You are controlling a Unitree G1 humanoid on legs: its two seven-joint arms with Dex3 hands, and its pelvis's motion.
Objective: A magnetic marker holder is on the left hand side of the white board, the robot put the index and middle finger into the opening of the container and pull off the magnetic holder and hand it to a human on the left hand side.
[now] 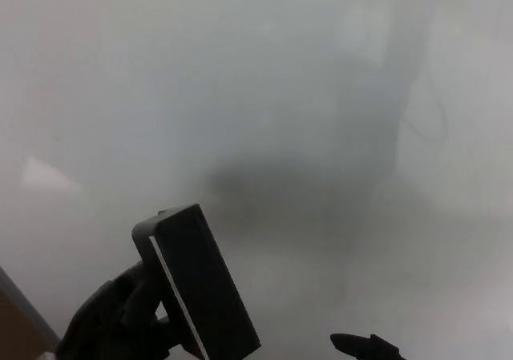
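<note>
A white board (pixel 264 79) fills nearly the whole head view, grey and hazy, with a soft dark shadow near its middle. Low and left of centre, a black magnetic marker holder (pixel 200 292) is tilted, its top leaning left. It appears to be clear of the board, so the pull-off step looks done. The robot's black left hand (pixel 116 324) sits just below and left of the holder, its fingers (pixel 143 284) closed around the holder's left edge and gripping it. At the bottom right edge, only a small dark tip of the right hand (pixel 365 346) shows; whether it is open cannot be told. No person is visible, so the handover to the left seems still to come.
</note>
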